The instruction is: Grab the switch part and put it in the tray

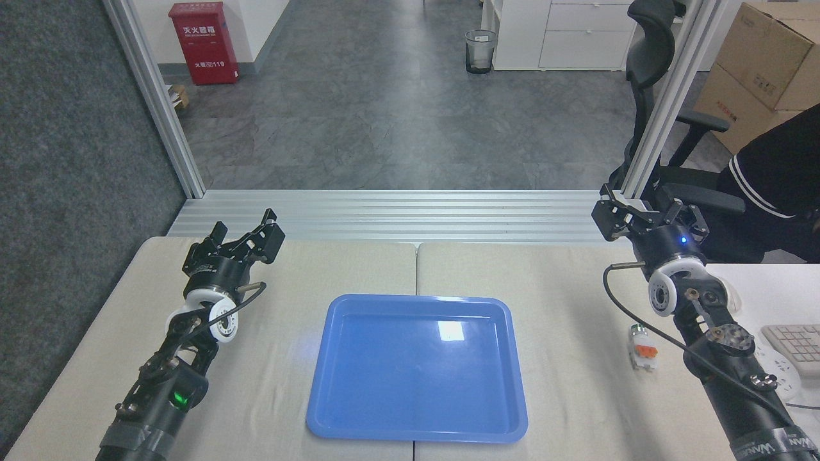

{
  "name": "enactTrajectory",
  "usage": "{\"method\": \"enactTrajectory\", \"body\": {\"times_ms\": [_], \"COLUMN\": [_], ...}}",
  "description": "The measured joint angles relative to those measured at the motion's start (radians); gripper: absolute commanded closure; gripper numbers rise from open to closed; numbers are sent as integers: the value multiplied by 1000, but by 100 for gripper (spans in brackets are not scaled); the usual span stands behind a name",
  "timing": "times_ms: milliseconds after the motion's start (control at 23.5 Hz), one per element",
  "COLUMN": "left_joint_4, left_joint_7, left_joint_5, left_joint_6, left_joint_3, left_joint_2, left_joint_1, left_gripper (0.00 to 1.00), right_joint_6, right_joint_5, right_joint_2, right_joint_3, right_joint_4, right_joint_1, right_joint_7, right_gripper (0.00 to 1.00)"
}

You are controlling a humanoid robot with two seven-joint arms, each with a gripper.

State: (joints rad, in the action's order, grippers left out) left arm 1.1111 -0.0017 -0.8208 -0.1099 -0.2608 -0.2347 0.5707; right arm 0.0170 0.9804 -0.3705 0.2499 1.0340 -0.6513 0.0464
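Switch part (642, 346) lies on the surface (576, 307) at 3 o'clock from the tray (416, 368), apart from it and partly crossed by the right arm's cable. Long axis runs 12 to 6, green cap toward 12; detail small. Right end effector (647, 214): fingers spread, holding nothing. Left end effector (246, 237): fingers apart, empty. Both arms cut off at the bottom edge.

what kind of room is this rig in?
Probably an office or lab bay: office chair, cardboard boxes, white cabinets and a keyboard beside the work table.
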Motion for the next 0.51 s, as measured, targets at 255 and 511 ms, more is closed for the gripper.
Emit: {"method": "enactTrajectory", "body": {"times_ms": [255,511], "left_joint_4": [0,1], "left_joint_7": [0,0], "left_joint_5": [0,0], "left_joint_6": [0,-1], "left_joint_3": [0,0], "left_joint_2": [0,0], "left_joint_1": [0,0], "left_gripper": [0,0], "right_joint_6": [-1,-1], "right_joint_5": [1,1], "right_joint_2": [2,2], "right_joint_3": [4,6], "right_joint_4": [1,2], "right_joint_1": [1,3], "right_joint_7": [0,0], "right_gripper": [4,4]}}
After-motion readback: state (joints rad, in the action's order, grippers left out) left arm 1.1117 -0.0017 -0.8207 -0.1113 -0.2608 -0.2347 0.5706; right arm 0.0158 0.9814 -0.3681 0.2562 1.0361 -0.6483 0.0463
